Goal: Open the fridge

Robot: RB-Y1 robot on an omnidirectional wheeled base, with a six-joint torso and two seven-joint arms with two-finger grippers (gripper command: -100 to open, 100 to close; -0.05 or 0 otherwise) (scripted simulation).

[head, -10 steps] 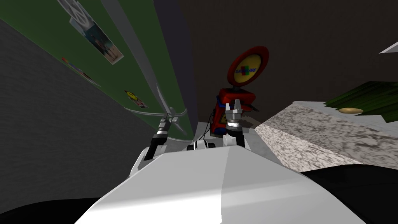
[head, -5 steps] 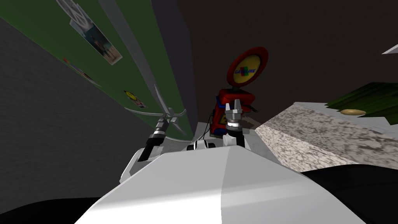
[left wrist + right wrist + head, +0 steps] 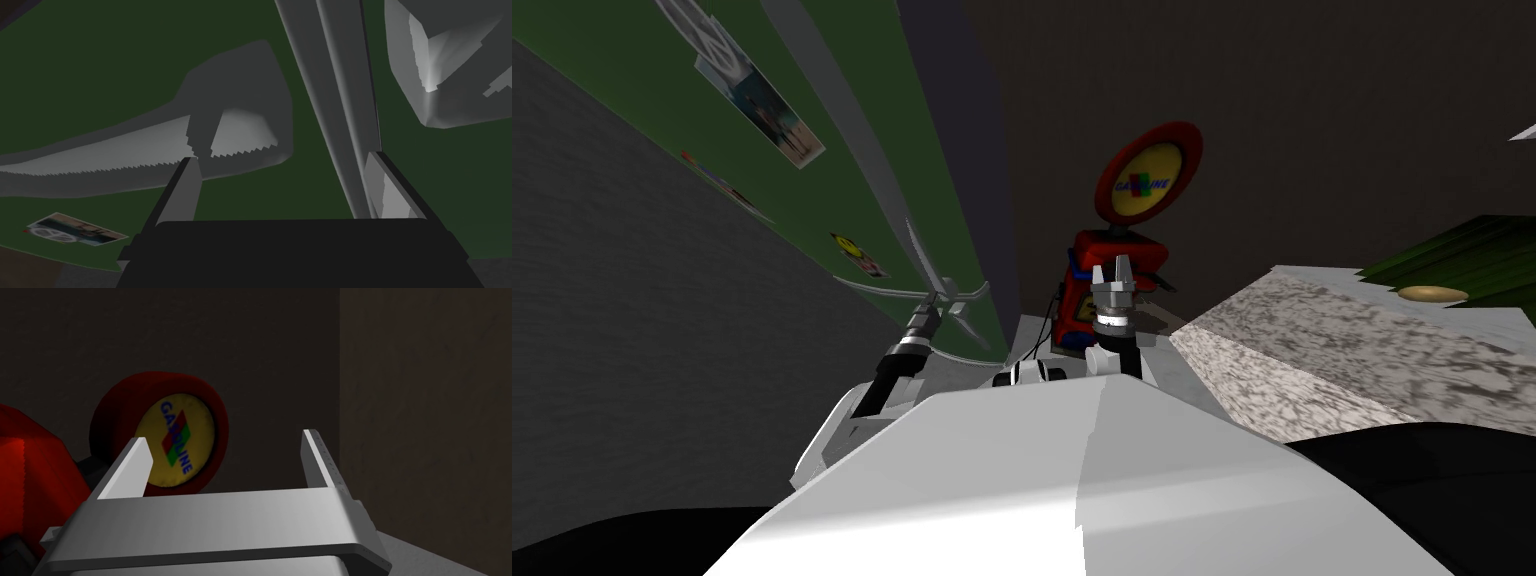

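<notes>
Left forearm further back; left hand open near fridge handle

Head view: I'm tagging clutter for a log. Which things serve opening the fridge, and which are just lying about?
For the job: green fridge door, its grey handle, left gripper open near that handle.
Lying about: red gasoline pump toy, speckled counter, brown oval thing on it, door photo, open right gripper.

**Fridge to the left, counter to the right**

The fridge stood on the left, its handle ending beyond the left gripper's fingertips. A pump-shaped sign stood ahead, just behind the right gripper. The counter lay to the right, an oval item on it.
</notes>
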